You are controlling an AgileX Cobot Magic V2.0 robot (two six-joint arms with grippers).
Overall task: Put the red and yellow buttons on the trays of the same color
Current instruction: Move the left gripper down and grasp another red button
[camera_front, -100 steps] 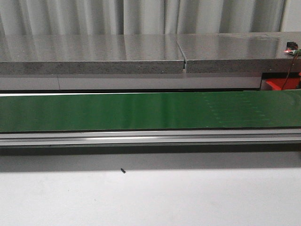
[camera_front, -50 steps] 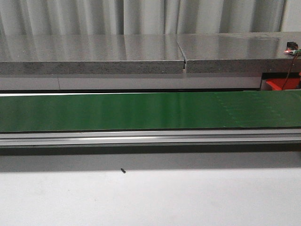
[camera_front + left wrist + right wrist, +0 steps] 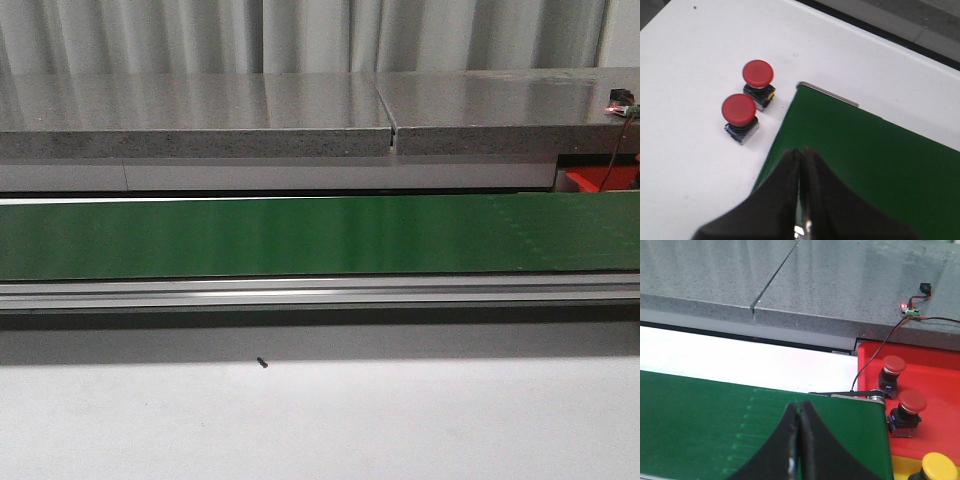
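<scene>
Neither arm shows in the front view, which takes in the green belt (image 3: pixel 320 235), the white table (image 3: pixel 320 420) before it and the grey stone shelf (image 3: pixel 300 110) behind.

The left wrist view shows the left end effector (image 3: pixel 801 155) clenched, its fingers pressed together with nothing between them, hanging over the end corner of the belt (image 3: pixel 865 165). Two red buttons (image 3: pixel 739 108) (image 3: pixel 758 73) stand upright on the table (image 3: pixel 685 75), just off that belt end and close to each other. They lie ahead of the fingertips and to one side, off the belt, the nearer button (image 3: pixel 739 108) being the likelier first pick. Each has a round cap on a square base, so no long axis governs the approach; the fingers would have to part and straddle the cap or base.

The right end effector (image 3: pixel 799 412) is likewise clenched and empty, over the other end of the belt (image 3: pixel 740 425). Past that end sits the red tray (image 3: pixel 940 380) holding two red buttons (image 3: pixel 893 365) (image 3: pixel 912 402), and a yellow button (image 3: pixel 939 464) sits at the edge of the picture on a yellow surface, probably the yellow tray.

The left arm looks nearer the unsorted buttons; the trays lie by the right arm, so the belt probably carries them across.
</scene>
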